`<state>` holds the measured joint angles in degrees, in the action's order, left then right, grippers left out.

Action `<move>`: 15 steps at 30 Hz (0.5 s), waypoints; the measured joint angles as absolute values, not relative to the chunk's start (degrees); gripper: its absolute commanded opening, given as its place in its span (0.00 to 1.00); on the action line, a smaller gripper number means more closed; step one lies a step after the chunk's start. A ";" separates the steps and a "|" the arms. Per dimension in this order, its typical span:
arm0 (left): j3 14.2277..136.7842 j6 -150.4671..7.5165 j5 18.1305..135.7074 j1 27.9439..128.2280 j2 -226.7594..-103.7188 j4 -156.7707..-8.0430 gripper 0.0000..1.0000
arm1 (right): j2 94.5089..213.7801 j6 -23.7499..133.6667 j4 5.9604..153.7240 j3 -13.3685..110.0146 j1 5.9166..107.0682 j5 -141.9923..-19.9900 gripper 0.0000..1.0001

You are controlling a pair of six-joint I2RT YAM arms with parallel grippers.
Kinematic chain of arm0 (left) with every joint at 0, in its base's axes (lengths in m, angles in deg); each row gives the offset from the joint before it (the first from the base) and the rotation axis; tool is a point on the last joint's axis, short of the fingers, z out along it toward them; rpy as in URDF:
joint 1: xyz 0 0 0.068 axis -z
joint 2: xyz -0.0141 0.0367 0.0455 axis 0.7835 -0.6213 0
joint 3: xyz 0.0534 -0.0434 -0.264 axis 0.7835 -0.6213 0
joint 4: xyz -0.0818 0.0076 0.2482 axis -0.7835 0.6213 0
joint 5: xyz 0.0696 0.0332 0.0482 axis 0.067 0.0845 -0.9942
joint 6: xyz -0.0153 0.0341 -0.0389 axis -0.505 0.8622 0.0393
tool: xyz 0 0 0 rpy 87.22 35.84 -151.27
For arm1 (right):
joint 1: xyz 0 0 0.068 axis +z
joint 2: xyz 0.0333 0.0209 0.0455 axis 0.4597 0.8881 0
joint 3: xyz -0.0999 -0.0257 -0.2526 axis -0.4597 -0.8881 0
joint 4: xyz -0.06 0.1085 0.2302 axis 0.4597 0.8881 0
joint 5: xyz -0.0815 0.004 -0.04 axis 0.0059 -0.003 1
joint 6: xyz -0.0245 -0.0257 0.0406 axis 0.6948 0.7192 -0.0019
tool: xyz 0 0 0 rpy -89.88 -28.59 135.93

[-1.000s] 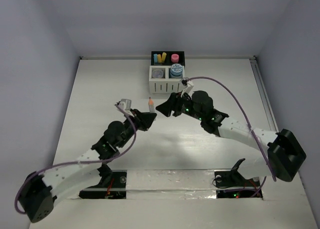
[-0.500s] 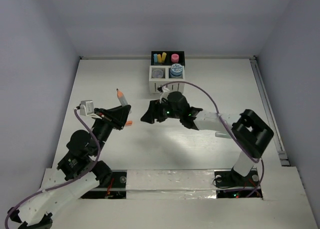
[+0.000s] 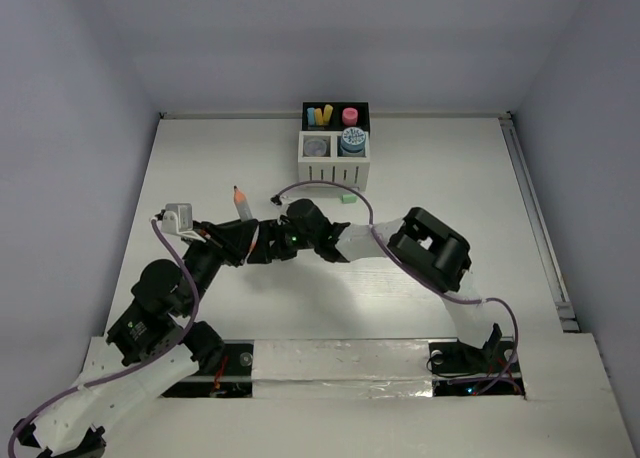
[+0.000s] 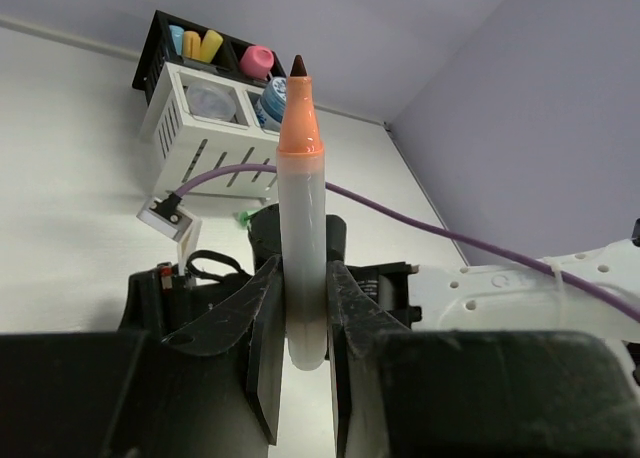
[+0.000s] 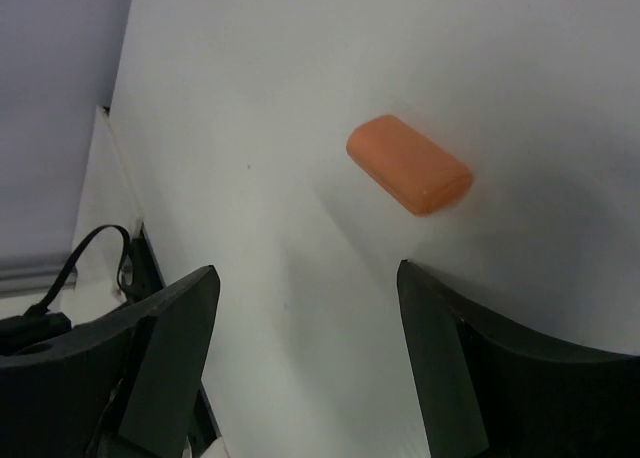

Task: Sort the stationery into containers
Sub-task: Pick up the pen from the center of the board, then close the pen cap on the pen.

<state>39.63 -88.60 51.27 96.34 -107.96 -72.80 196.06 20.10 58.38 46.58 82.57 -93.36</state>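
My left gripper [image 3: 244, 232] [image 4: 302, 270] is shut on a clear pen-like marker [image 4: 301, 228] with an orange collar and dark tip, held upright above the table; it also shows in the top view [image 3: 241, 202]. My right gripper [image 3: 262, 251] [image 5: 305, 313] is open and empty, low over the table right beside the left gripper. An orange stub [image 5: 410, 164] lies on the table just ahead of its jaws. The organiser [image 3: 335, 160] [image 4: 185, 128] stands at the back, holding yellow, blue and pink stubs and blue-white rolls. A small green stub [image 3: 346, 199] lies in front of it.
The right arm stretches leftward across the table's middle, its purple cable [image 3: 320, 186] looping above it. The left arm's cable [image 3: 165, 240] hangs beside the left wrist. Side walls close in the table on the left and right.
The right arm has swung further left and down, its open gripper now beside the left gripper over the orange stub. The left gripper pulled left with the marker a second ago, then held still.
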 measured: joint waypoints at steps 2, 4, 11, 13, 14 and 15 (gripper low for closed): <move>39.98 -88.34 51.27 96.34 -107.92 -72.64 0.00 | 197.42 19.27 57.88 48.39 82.57 -93.47 0.79; 40.00 -88.19 51.31 96.34 -107.81 -72.64 0.00 | 198.38 18.38 57.42 49.53 82.59 -93.32 0.79; 40.00 -88.17 51.73 96.34 -107.70 -72.64 0.00 | 201.33 17.37 56.31 53.16 82.59 -91.63 0.80; 40.00 -88.17 51.75 96.34 -107.70 -72.64 0.00 | 201.64 17.85 56.96 54.10 82.59 -90.30 0.80; 40.00 -88.17 51.77 96.34 -107.68 -72.64 0.00 | 201.77 18.14 57.20 54.44 82.59 -89.60 0.80; 40.00 -88.19 51.82 96.34 -107.68 -72.66 0.00 | 201.86 18.57 57.93 55.03 82.59 -88.64 0.80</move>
